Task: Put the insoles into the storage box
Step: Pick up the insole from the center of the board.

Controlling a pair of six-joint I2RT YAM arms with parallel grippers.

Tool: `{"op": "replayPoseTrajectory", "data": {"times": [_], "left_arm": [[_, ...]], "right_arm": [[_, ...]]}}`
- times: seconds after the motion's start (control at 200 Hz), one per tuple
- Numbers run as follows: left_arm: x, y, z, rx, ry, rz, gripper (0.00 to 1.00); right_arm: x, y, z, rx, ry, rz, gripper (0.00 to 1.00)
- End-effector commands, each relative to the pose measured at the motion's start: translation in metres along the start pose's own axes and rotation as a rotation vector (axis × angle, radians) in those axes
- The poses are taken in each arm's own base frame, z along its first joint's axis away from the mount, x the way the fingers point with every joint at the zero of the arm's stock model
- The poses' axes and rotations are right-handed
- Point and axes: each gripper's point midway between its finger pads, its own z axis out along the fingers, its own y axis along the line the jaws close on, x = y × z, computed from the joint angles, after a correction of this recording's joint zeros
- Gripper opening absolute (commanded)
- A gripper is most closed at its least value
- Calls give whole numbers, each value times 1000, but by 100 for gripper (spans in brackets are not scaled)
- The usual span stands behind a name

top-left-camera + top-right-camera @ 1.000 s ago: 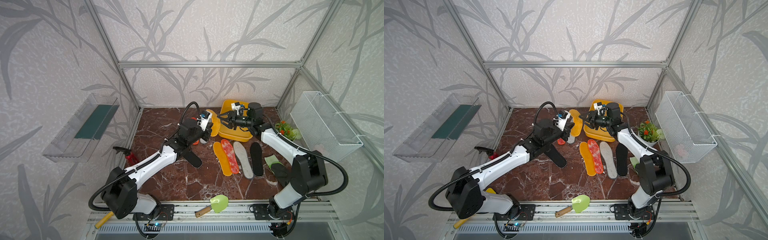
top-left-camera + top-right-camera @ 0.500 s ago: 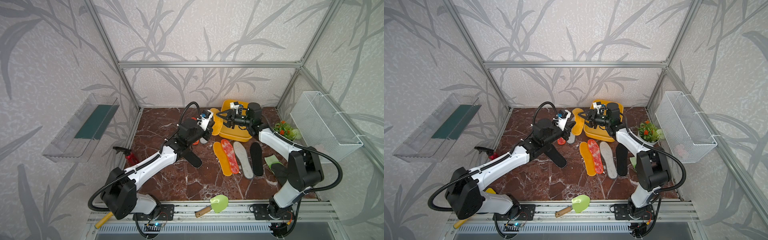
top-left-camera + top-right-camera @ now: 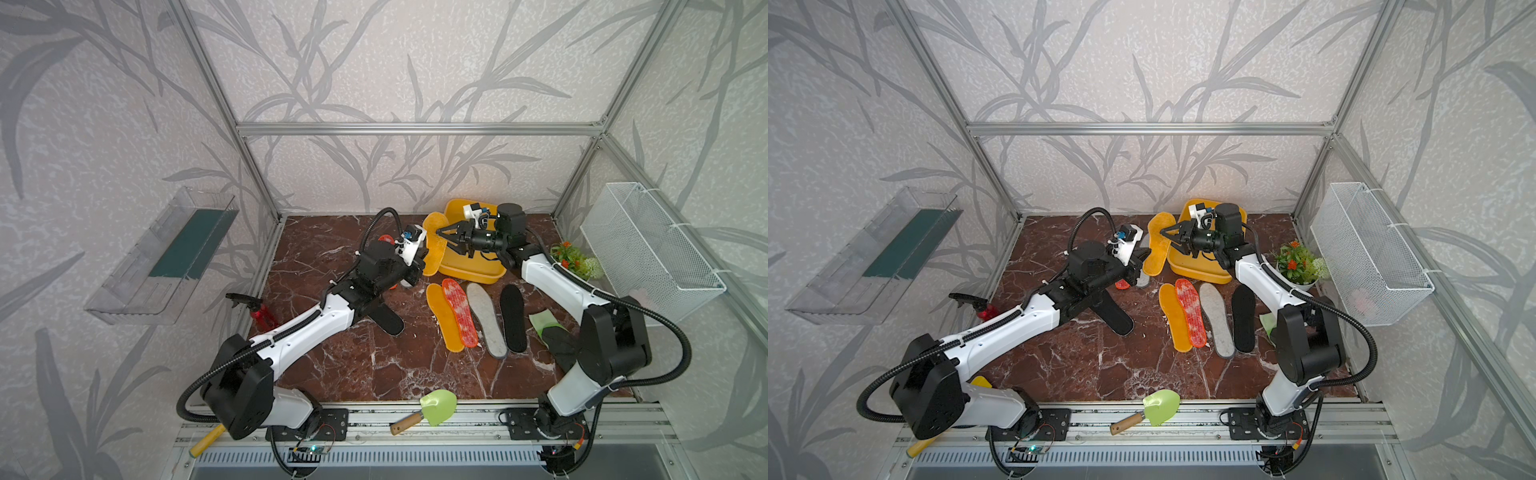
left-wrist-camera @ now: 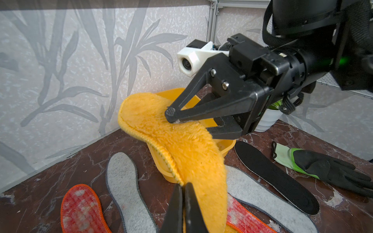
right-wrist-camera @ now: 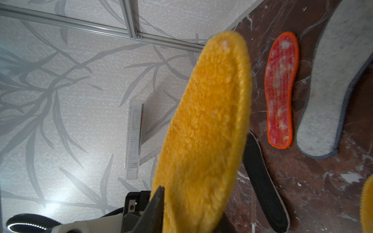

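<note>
My left gripper [image 4: 182, 184] is shut on the near edge of a fluffy yellow-orange insole [image 3: 432, 245], which hangs in the air over the left rim of the yellow storage box [image 3: 469, 270]. My right gripper [image 3: 444, 241] reaches over the box. Its jaws stand open on either side of the insole's far half, with the upper fingertip [image 4: 170, 114] touching the pile. On the floor in front of the box lie a yellow [image 3: 444, 318], a red-white [image 3: 459, 311], a grey [image 3: 486, 320] and a black insole [image 3: 512, 318]. Another black insole [image 3: 386, 318] lies under my left arm.
A green-black glove [image 3: 548, 328] lies by the right arm's base. A flower pot [image 3: 575, 259] and a white wire basket [image 3: 648, 245] are at the right. On the left are a clear wall bin [image 3: 166, 257] and a red spray bottle [image 3: 259, 311]. A green trowel [image 3: 432, 409] rests on the front rail.
My right gripper has stayed nearly in place over the box at the held insole, and its jaws have narrowed around it. The left gripper has stayed shut on the insole.
</note>
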Motion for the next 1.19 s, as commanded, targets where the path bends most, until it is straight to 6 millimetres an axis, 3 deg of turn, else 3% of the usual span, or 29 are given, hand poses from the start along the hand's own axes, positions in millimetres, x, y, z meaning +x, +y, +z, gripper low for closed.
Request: {"op": "replayPoseTrajectory", "data": {"times": [0.0,0.235,0.34,0.585,0.63,0.695,0.78,0.88,0.935,1.19], "left_arm": [[-15,-4,-4,10,-27,5,0],[-13,-6,1,27,-13,-14,0],[-11,-7,3,34,-1,-17,0],[-10,-6,6,33,23,-35,0],[-9,-6,5,31,24,-39,9],[-10,-5,4,25,25,-54,34],[-10,-4,1,12,31,-70,48],[-7,3,-3,-24,50,-87,56],[-4,6,-6,-48,58,-92,76],[7,47,-38,-272,35,-153,87]], "right_arm": [[1,29,-19,23,-38,-141,28],[-1,33,-24,59,-59,-203,12],[-2,33,-24,60,-61,-225,0],[-2,40,-29,86,-106,-384,0],[-1,42,-32,107,-120,-424,0],[-2,42,-37,139,-141,-478,0],[-3,42,-45,184,-166,-540,0],[-5,45,-51,206,-187,-583,0],[-6,44,-54,232,-201,-598,0],[-39,19,-80,389,-304,-531,0]]}}
